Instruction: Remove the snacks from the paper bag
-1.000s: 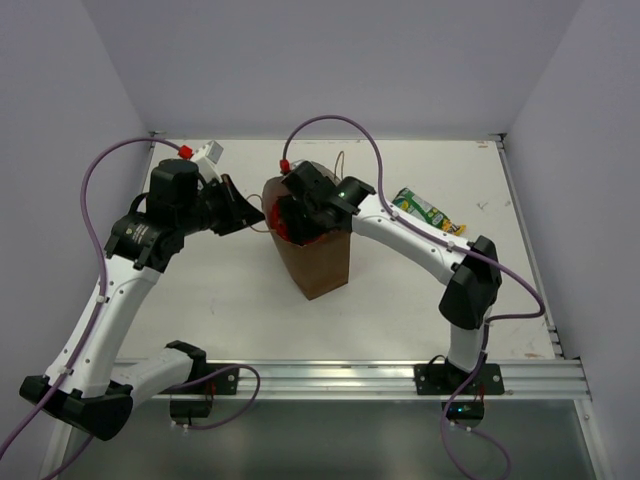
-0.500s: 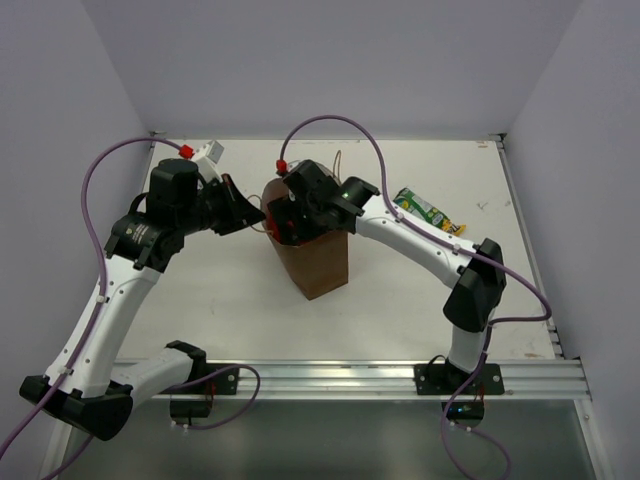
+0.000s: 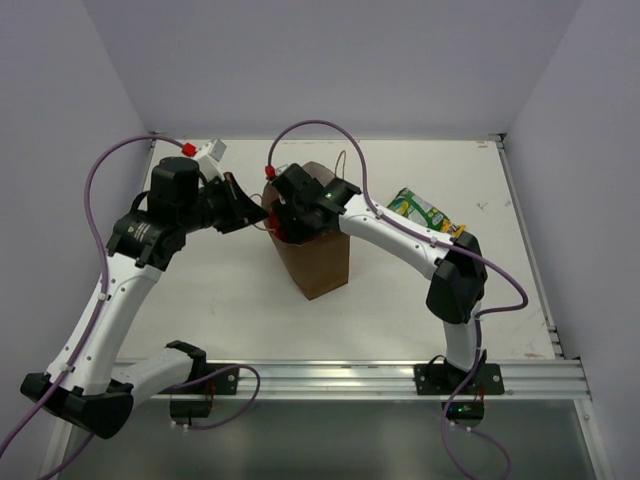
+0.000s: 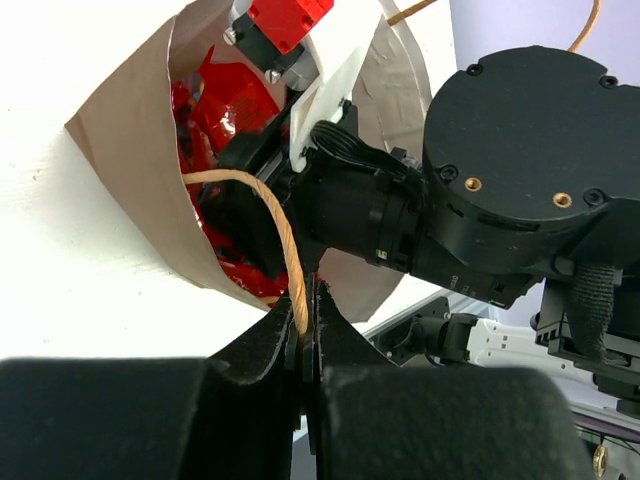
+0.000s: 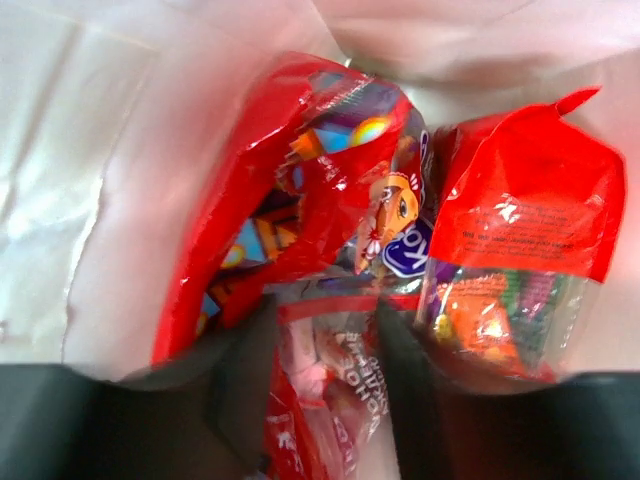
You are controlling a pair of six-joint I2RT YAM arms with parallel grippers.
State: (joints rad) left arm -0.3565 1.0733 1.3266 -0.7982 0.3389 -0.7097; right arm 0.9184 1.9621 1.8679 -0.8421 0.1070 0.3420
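The brown paper bag (image 3: 322,262) stands upright at the table's middle. My left gripper (image 3: 256,216) is shut on its thin loop handle (image 4: 268,196), holding the mouth open; the jaws meet on the cord (image 4: 304,322). My right gripper (image 3: 289,226) reaches down into the bag. In the right wrist view it (image 5: 322,372) is open, its fingers (image 5: 238,385) either side of a red-trimmed clear packet (image 5: 335,365). A red crinkly bag with colourful logos (image 5: 300,190) and another red packet (image 5: 525,200) lie beside it. A long green-yellow packet (image 3: 425,213) lies on the table to the right.
The right arm's black wrist (image 4: 520,170) fills the bag's mouth in the left wrist view. The bag's pale inner walls (image 5: 90,150) close round the right gripper. White walls bound the table at the back and both sides.
My right wrist has shifted a little left and deeper into the bag. The left gripper keeps hold of the handle in the same place.
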